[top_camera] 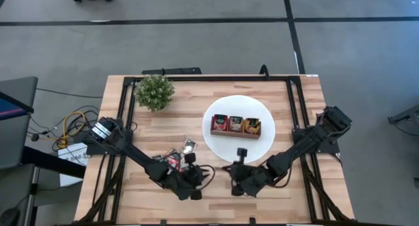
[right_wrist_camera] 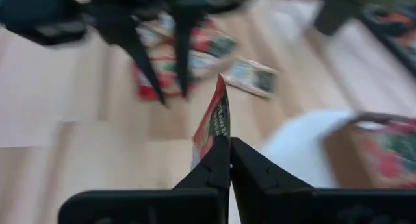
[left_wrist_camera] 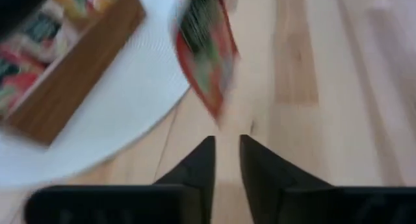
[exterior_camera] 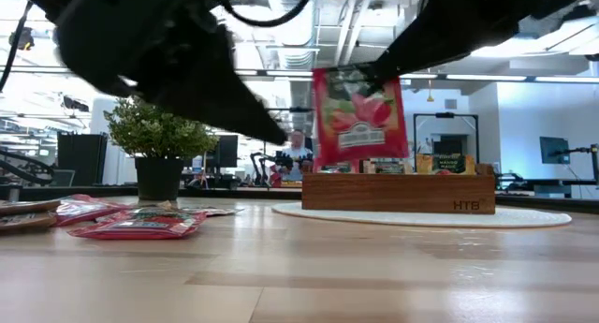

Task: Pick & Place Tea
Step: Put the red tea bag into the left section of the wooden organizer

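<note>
From above, both arms met low in the frame's centre: the left gripper (top_camera: pixel 194 175) sat just left of middle beside a loose heap of tea sachets (top_camera: pixel 178 155), the right gripper (top_camera: pixel 238 172) just right of it, below the white plate (top_camera: pixel 237 107) carrying one wooden tray (top_camera: pixel 236 132) with three compartments, each already holding tea; one plant (top_camera: pixel 154 92) stood upper left. At table height, a single red sachet (exterior_camera: pixel 359 117) hung upright in mid-frame above the wood, a handful more lying at far left. Through the left wrist camera its own fingers (left_wrist_camera: pixel 199 164) stood slightly apart with nothing between them, the red sachet hanging beyond their tips. Through the right wrist camera the jaws were pinched tight on that sachet's upper edge, about five sachets scattered behind. I'd guess the thin edge-grip was the risk: the packet could swivel or slip out on the way to the tray, or snag its wall.
</note>
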